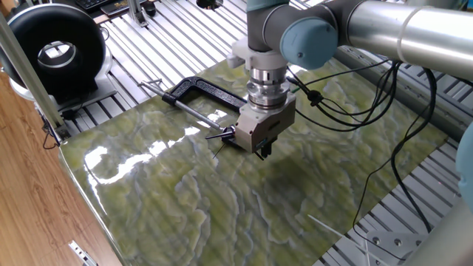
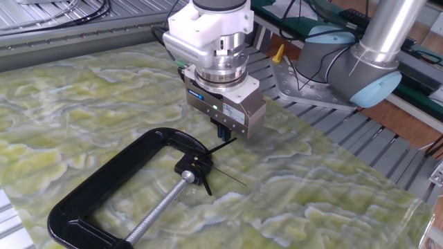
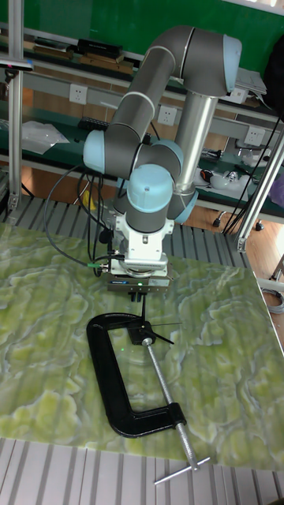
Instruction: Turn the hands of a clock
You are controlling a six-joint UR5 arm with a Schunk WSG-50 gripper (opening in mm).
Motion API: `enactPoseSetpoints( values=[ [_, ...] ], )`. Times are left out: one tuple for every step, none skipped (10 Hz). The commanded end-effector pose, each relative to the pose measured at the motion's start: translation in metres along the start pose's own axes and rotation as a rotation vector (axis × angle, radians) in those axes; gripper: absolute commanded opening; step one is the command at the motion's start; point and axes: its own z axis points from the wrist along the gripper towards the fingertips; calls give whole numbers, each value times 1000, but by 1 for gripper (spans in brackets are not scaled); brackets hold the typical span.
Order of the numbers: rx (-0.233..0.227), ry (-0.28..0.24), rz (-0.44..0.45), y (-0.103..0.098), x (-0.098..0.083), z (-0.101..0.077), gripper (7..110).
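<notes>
The clock (image 2: 201,164) is a small black hub held in the jaw of a black C-clamp (image 2: 104,181) lying on the green marbled tabletop. Its thin black hands (image 2: 221,146) fan out to the right of the hub: one reaches up-right, one very thin hand runs down-right, and a short one points down. My gripper (image 2: 221,131) hangs just above and behind the tip of the up-right hand, fingers together and holding nothing. In one fixed view the gripper (image 1: 262,151) is right of the hands (image 1: 219,136). In the tall fixed view the gripper (image 3: 138,297) hovers above the clock (image 3: 147,339).
The clamp's (image 1: 199,92) silvery screw rod (image 2: 156,214) runs toward the table's edge. A round black ring-shaped device (image 1: 55,52) stands at the far left. A thin white stick (image 1: 332,225) lies near the right edge. Black cables (image 1: 384,96) trail from the arm.
</notes>
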Motion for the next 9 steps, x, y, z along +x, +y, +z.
enactPoseSetpoints(
  values=[
    [-50,-15,22,13,-4,0,7],
    [-60,-20,26,16,-5,0,7],
    [-65,-24,34,18,-7,0,7],
    [-65,-24,38,18,-7,0,7],
    [-68,-25,40,20,-8,-1,7],
    [-69,-25,41,22,-8,-1,7],
    [-79,-25,44,26,-9,-2,7],
    [-80,-25,48,29,-10,-2,7],
    [-79,-25,53,31,-11,-2,7]
  ],
)
